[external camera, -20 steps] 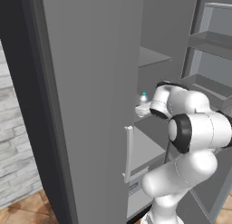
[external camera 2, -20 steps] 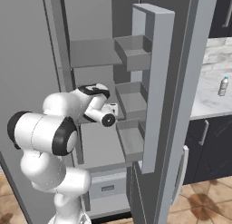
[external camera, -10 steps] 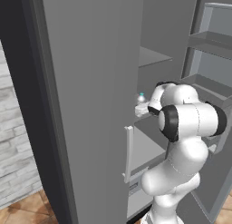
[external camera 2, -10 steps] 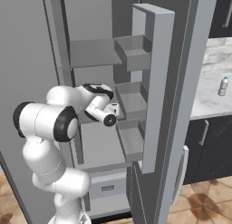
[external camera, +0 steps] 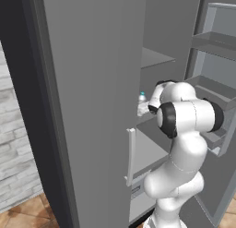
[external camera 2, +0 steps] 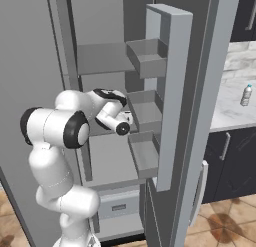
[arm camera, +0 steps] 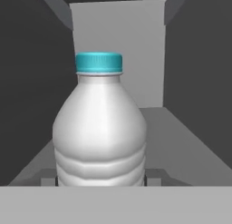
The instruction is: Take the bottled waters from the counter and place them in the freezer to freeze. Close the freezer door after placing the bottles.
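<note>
My gripper (arm camera: 100,180) is shut on one bottled water (arm camera: 99,128), a white ribbed bottle with a teal cap that stands upright between the fingertips. In the left base view that bottle (external camera: 142,101) and the gripper (external camera: 144,110) are inside the freezer (external camera: 156,56), just above a middle grey shelf (external camera: 152,125). The other bottled water (external camera 2: 245,95) stands upright on the marble counter (external camera 2: 232,113) at the far right. The freezer door (external camera 2: 172,91) is swung wide open to the right of my arm, its inner bins facing the shelves.
The closed wider grey door (external camera: 87,107) with its pale handle (external camera: 131,153) forms a wall close on the left of the arm. Door bins (external camera 2: 145,58) jut out near the hand. Dark cabinet fronts (external camera 2: 232,161) sit under the counter. A drawer (external camera 2: 117,206) lies low in the freezer.
The arm's elbow has swung across while the hand and the bottle have stayed almost in place inside the freezer. The grip on the bottle is unchanged.
</note>
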Tool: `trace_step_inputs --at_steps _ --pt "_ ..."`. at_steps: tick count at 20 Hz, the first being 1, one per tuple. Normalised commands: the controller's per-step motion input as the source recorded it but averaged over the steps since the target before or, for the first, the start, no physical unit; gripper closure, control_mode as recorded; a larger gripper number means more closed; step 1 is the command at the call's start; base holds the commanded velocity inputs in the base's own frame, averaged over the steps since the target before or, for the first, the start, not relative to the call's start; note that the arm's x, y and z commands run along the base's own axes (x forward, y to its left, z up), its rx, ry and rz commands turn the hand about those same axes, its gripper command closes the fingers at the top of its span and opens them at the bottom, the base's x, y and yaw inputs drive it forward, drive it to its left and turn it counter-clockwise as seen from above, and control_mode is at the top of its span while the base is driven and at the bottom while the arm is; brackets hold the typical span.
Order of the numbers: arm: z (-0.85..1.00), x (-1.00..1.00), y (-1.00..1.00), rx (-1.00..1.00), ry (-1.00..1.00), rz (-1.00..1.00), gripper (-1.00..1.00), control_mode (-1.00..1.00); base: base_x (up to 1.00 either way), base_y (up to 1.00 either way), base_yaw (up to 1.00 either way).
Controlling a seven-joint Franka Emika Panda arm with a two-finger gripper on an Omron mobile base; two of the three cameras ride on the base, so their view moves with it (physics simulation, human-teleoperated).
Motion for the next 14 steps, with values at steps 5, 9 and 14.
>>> trace_step_inputs --at_steps 5,9,14 --pt "-0.13 0.28 0.0 0.0 0.0 0.0 1.0 -1.0 0.0 0.0 0.0" --pt "-0.11 0.34 0.0 0.0 0.0 0.0 1.0 -1.0 0.0 0.0 0.0" --pt "-0.25 0.25 0.0 -0.01 0.0 0.0 1.0 -1.0 0.0 0.0 0.0"
